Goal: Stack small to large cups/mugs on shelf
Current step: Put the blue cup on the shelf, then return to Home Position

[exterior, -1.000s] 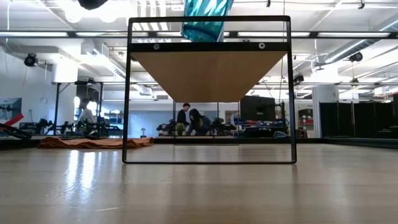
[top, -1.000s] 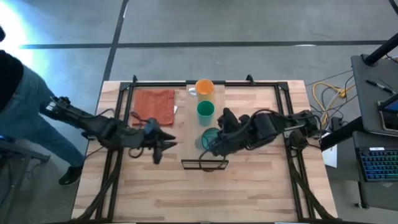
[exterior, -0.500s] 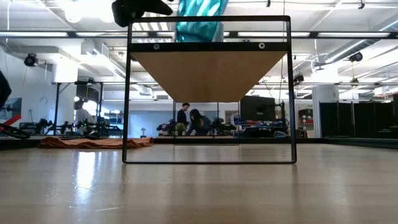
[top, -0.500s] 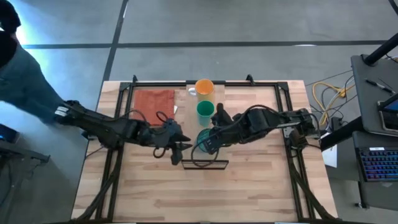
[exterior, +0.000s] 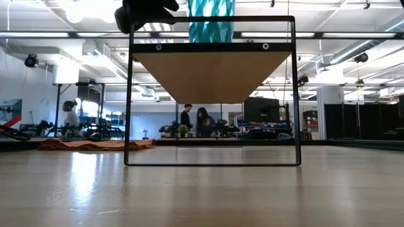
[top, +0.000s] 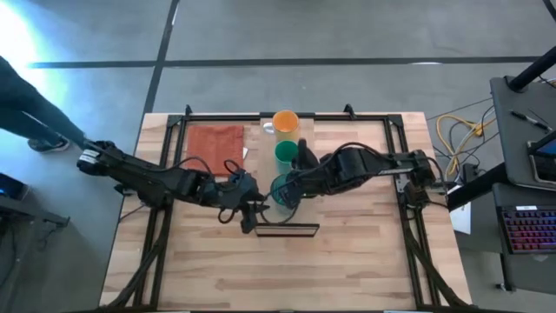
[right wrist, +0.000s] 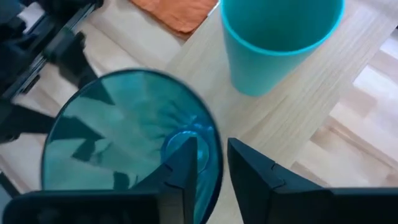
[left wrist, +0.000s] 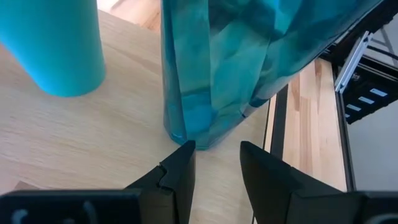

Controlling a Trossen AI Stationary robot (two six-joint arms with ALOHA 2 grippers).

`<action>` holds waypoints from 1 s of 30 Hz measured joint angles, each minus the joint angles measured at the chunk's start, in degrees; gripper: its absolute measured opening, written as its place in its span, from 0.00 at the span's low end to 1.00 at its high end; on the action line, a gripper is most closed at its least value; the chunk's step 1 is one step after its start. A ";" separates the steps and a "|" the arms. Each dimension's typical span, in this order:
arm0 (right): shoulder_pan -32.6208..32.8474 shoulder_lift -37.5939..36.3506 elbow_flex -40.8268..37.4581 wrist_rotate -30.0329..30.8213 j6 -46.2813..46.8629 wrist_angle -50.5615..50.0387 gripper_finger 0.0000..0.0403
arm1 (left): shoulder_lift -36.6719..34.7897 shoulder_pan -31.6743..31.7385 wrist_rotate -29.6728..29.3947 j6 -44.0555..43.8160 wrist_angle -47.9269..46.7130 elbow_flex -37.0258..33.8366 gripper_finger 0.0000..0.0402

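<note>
The teal tumbler [top: 284, 188] stands upright on the light-wood shelf [exterior: 211, 72], near its dark front edge [top: 287, 230]. The green cup [top: 287, 154] and, beyond it, the orange cup [top: 285, 122] stand on their bases farther back on the shelf. My right gripper [right wrist: 214, 165] reaches in from the table's right and is opening around the tumbler's rim. My left gripper [left wrist: 217, 162] is open, level at the tumbler's left side, its fingertips just before the tumbler's base [left wrist: 202, 134]. I cannot tell whether they touch it. My right gripper is letting go of the tumbler's rim [right wrist: 214, 146] on the side toward the table's right, one finger [right wrist: 186, 158] inside the tumbler and one [right wrist: 249, 165] outside. The fingers come slanting down from the table's right. The tumbler stands upright, its base on the shelf [exterior: 210, 39].
An orange-red cloth [top: 215, 145] lies on the table left of the shelf. The shelf's black wire frame [exterior: 130, 94] stands on the table. A person stands off the table's left side [top: 26, 104]. Bare table lies toward the near edge.
My left gripper has gone toward the table's right, up to the tumbler's base. My right gripper has carried the tumbler a little toward the table's far and left side. The tumbler, tilted before, now stands upright on the shelf.
</note>
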 joint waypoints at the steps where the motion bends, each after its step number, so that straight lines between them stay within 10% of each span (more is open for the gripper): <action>1: -0.34 0.00 0.00 0.01 -0.26 -0.02 0.21 | -0.02 0.00 -0.01 -0.01 0.02 -0.03 0.28; 30: -0.08 -9.21 0.37 5.96 -9.80 5.73 0.32 | -7.59 -0.17 0.47 1.89 -0.40 0.80 0.28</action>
